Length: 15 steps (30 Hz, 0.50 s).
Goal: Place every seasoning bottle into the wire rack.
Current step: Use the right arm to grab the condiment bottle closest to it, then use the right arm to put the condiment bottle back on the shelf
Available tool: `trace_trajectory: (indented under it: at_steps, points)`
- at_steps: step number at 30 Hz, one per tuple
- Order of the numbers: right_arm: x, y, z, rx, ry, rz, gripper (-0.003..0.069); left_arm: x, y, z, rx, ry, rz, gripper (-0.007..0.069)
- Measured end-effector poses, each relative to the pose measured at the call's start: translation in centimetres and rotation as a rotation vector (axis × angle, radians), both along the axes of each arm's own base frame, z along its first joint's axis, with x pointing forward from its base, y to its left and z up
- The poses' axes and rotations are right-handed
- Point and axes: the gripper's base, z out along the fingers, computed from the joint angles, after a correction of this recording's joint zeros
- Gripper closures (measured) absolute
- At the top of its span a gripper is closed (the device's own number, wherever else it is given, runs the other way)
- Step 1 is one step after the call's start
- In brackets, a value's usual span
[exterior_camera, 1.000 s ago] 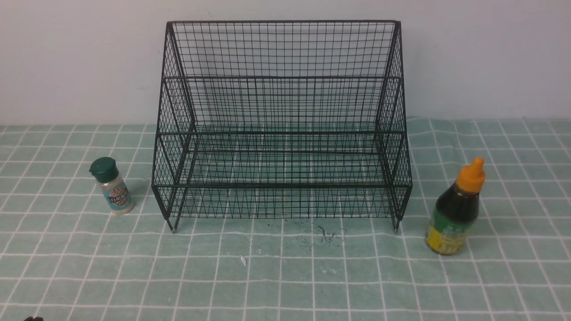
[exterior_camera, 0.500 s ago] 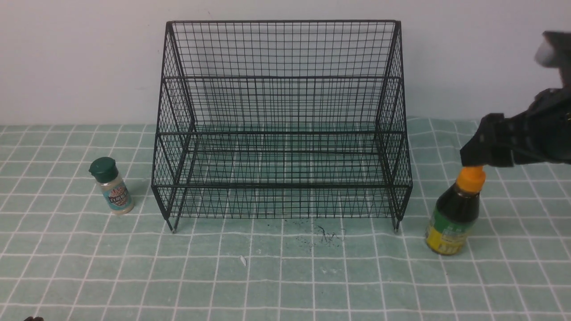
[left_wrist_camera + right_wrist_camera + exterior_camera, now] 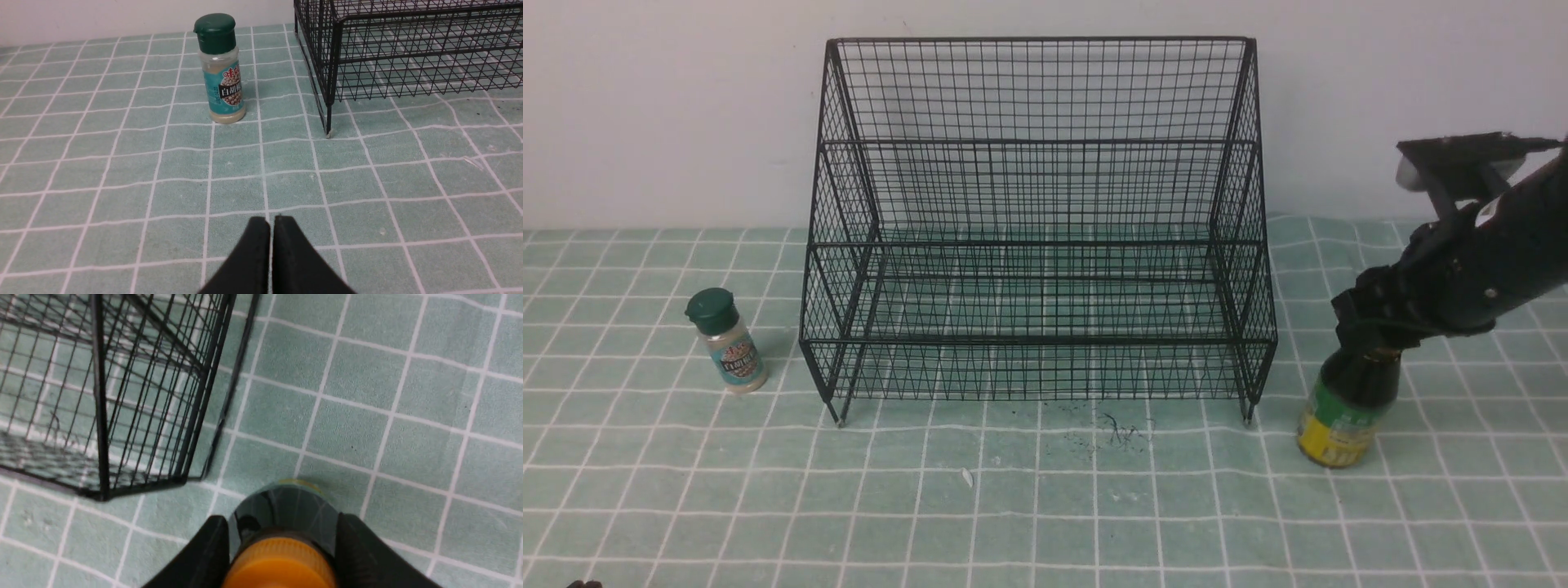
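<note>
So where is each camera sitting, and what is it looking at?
Front view: sits between the arms, facing forward at the wire rack, shaker and sauce bottle; the right arm and right gripper show.
Left wrist view: on the left wrist, low, facing the shaker; the shut left gripper shows.
Right wrist view: on the right wrist, looking down on the sauce bottle between its fingers.
Shared: front and left wrist views see the shaker; front and right wrist, the sauce bottle.

Black metal wire rack [image 3: 1037, 220], glossy dark bottle [image 3: 282, 510], ribbed orange plastic cap [image 3: 282, 567] — matt checked cloth [image 3: 1045, 506]
</note>
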Motion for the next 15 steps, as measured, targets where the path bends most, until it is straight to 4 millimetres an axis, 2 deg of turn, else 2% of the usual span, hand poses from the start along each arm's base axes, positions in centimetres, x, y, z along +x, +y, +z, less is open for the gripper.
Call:
trace_trajectory:
  at_steps: [3, 6, 8, 9, 13, 15]
  points:
    - [-1.7, -0.1, 2.9, -0.014, 0.050, 0.038, 0.0351, 0.0, 0.0, 0.0, 0.000, 0.000, 0.000, 0.0631]
    - [-3.5, 0.2, 6.8, 0.008, 0.001, 0.073, 0.0351, 0.0, 0.0, 0.0, 0.000, 0.000, 0.000, 0.0631]
    - [-4.8, 1.0, 9.3, 0.030, -0.057, 0.113, 0.0352, 0.0, 0.0, 0.0, 0.000, 0.000, 0.000, 0.0631]
    - [-5.5, 1.8, 11.1, 0.062, -0.098, 0.151, 0.0351, 0.0, 0.0, 0.0, 0.000, 0.000, 0.000, 0.0631]
    - [-6.2, 4.1, 13.9, 0.125, -0.158, 0.234, 0.0353, 0.0, 0.0, 0.0, 0.000, 0.000, 0.000, 0.0631]
    - [-5.7, 5.3, 14.8, 0.142, -0.177, 0.266, 0.0355, 0.0, 0.0, 0.0, 0.000, 0.000, 0.000, 0.0631]
